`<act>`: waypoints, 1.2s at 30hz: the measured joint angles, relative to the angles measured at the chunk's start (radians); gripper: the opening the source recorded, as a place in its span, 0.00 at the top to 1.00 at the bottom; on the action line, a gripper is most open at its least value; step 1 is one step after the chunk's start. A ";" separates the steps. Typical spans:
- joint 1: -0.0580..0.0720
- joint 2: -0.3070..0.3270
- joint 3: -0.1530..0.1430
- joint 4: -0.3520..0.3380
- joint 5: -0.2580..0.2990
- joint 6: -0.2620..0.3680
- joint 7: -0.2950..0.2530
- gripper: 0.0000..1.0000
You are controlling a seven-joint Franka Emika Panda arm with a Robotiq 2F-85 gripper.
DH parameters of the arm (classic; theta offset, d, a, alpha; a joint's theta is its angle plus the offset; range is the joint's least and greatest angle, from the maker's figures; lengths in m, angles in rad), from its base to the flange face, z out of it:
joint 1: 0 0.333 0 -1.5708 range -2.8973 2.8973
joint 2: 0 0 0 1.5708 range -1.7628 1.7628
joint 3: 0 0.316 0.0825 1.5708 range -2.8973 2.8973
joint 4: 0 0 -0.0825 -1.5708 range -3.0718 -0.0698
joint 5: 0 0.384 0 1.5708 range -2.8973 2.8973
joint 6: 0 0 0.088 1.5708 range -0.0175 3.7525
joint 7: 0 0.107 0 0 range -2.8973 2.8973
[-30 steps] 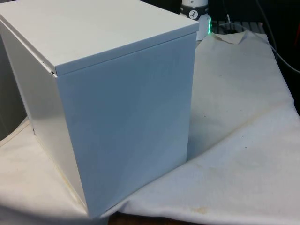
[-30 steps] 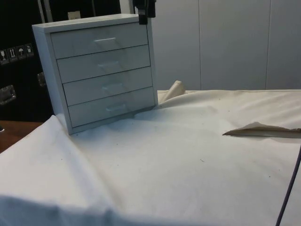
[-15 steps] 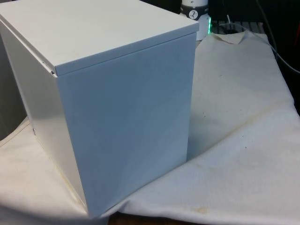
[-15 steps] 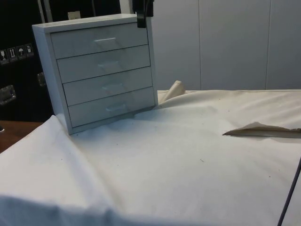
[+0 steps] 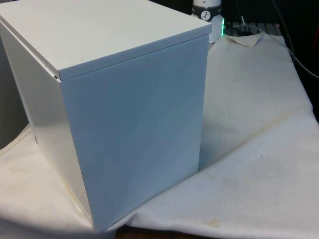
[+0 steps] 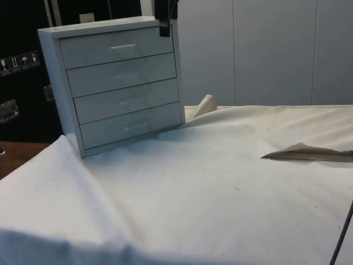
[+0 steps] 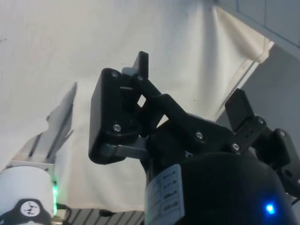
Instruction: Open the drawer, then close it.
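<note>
The chest of drawers [image 6: 118, 85] is standing at the table's [image 6: 220, 182] far left corner in the side view, all four drawers sitting flush and shut. Its top drawer's handle [image 6: 122, 47] is running horizontally, lying down and to the left of the gripper [image 6: 165, 19], which is hanging at the chest's upper right corner. The wrist view is showing the fingers [image 7: 140, 65] spread apart, gripping nothing.
</note>
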 measured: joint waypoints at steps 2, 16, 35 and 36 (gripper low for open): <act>0.000 0.001 0.003 -0.002 -0.008 0.001 0.004 0.00; 0.000 0.027 0.017 -0.019 -0.107 0.015 0.018 0.00; 0.000 0.031 0.023 -0.038 -0.208 0.021 -0.028 0.00; 0.000 0.029 0.024 -0.040 -0.214 0.021 -0.038 0.00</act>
